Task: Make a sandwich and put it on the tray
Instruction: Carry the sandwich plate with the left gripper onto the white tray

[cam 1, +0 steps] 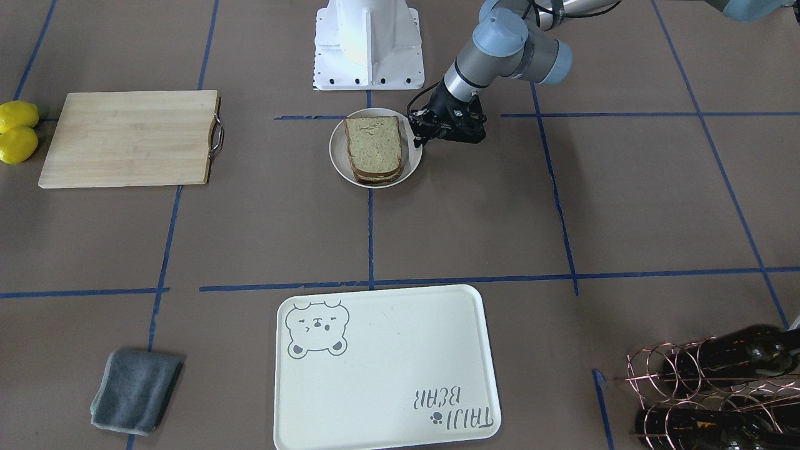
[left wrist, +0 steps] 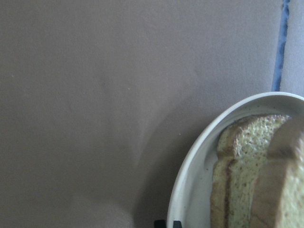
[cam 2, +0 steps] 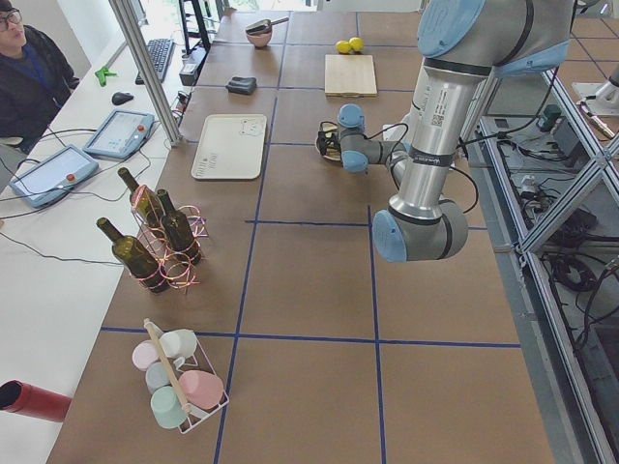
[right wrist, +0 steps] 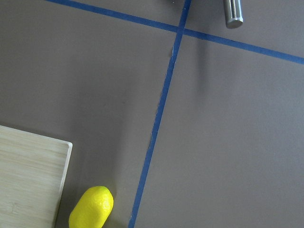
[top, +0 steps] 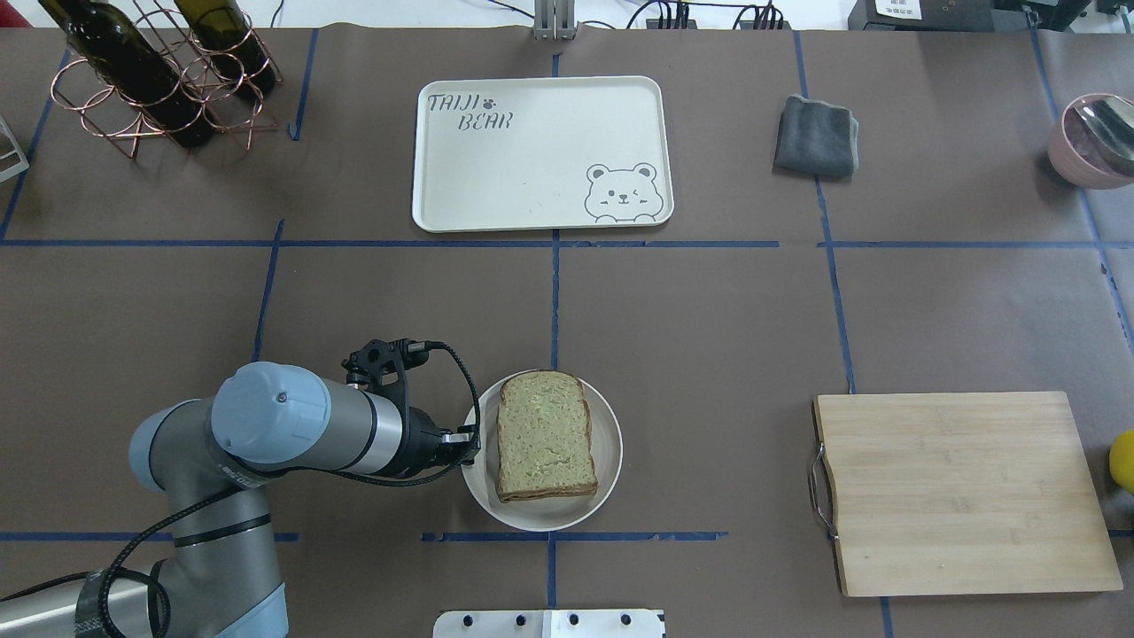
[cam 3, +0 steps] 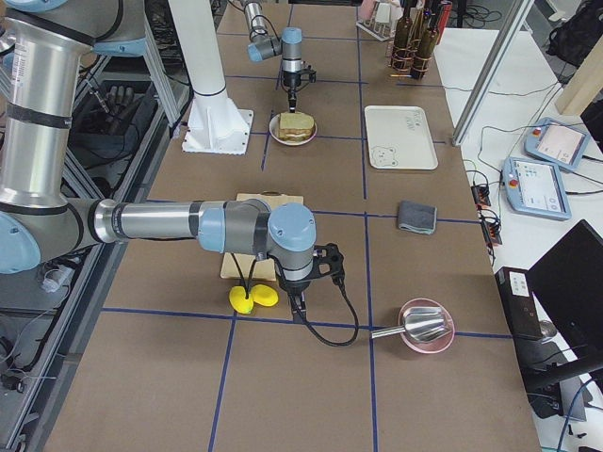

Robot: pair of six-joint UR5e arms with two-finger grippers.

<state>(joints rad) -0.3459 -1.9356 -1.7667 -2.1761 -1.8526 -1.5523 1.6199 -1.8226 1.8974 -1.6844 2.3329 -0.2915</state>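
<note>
Low, left arm (top: 354, 432) beside the sandwich (top: 545, 434)

The tray (top: 540, 151) bore grey lettering, "TAIJI BEAR", in one corner, beside a small paw print; nothing else was legible.

- left arm (top: 292, 425): in the overhead view it enters at 7 o'clock. The lower link climbs toward 12, and the wrist link runs level toward 3 o'clock.
- left gripper (top: 465, 443): points down at the bench and sits low. A black cable (top: 461, 381) loops over the wrist.
- fingertips (left wrist: 159, 223): two dark tips at the 6 o'clock edge of the left wrist view, close together. Gap not resolvable.
- right arm (cam 3: 160, 224): near arm in the right-side view, forearm level, running from 9 toward 3 o'clock.
- right gripper (cam 3: 301, 309): hangs straight down from the wrist, tip well above the bench. Jaw state unreadable.
</note>
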